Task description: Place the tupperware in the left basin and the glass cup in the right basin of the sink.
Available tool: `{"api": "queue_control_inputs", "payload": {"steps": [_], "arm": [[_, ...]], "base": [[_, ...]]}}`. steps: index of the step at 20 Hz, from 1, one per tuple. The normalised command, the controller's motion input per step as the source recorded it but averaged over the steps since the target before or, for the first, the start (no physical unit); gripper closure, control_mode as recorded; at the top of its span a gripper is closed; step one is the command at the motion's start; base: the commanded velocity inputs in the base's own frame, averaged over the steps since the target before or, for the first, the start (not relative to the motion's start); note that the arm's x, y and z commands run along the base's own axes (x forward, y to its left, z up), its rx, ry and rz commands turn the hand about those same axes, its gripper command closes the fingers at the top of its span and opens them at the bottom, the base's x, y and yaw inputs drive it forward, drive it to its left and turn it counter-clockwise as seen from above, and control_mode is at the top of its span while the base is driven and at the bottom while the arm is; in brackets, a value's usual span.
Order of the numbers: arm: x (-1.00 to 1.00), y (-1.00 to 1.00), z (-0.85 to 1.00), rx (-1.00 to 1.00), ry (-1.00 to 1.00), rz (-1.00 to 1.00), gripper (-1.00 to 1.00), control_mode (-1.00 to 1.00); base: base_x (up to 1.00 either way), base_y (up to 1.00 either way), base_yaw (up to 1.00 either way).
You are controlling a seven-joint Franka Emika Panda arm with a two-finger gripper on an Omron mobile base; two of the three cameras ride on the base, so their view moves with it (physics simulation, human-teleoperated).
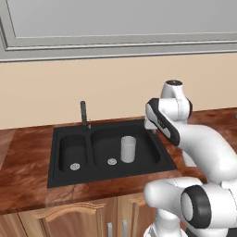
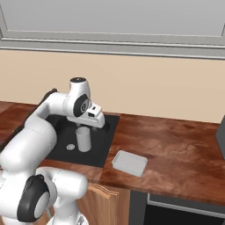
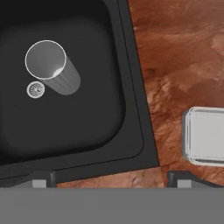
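The glass cup [image 1: 128,149] [image 2: 83,139] [image 3: 50,65] stands upright in the right basin [image 1: 146,155] of the black sink [image 1: 54,159], close to its round drain [image 3: 36,90]. The narrower left basin [image 1: 71,149] holds nothing but its drain. The tupperware [image 2: 129,163] [image 3: 204,135] lies flat on the wooden counter, to the right of the sink. My gripper [image 3: 111,183] is open and holds nothing. It hangs above the sink's right rim, between the cup and the tupperware, with a dark fingertip at each side of the hand view's bottom.
A slim dark faucet [image 1: 84,115] rises behind the divider between the basins. The reddish-brown counter [image 2: 176,145] stretches right of the sink toward a dark object [image 2: 221,140] at the edge. The beige wall stands close behind.
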Motion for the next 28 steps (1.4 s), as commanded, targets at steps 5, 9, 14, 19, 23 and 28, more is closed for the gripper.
{"api": "queue_control_inputs", "payload": {"steps": [5, 9, 14, 19, 23, 28], "arm": [[-0.05, -0.3, -0.01, 0.0, 0.01, 0.07, -1.0, -1.0], [0.0, -0.34, -0.02, 0.0, 0.0, 0.13, -1.0, -1.0], [0.0, -0.33, -0.01, 0.0, 0.07, 0.13, -1.0, -1.0], [0.0, -0.21, -0.07, 0.0, 0.11, 0.1, -1.0, -1.0], [0.0, -0.12, -0.11, 0.0, 0.13, 0.13, -1.0, -1.0], [0.0, -0.22, -0.09, 0.0, 0.05, 0.13, -1.0, -1.0]], "base": [[0.0, 0.0, 0.0], [0.0, 0.0, 0.0], [0.0, 0.0, 0.0], [0.0, 0.0, 0.0], [0.0, 0.0, 0.0], [0.0, 0.0, 0.0]]}}
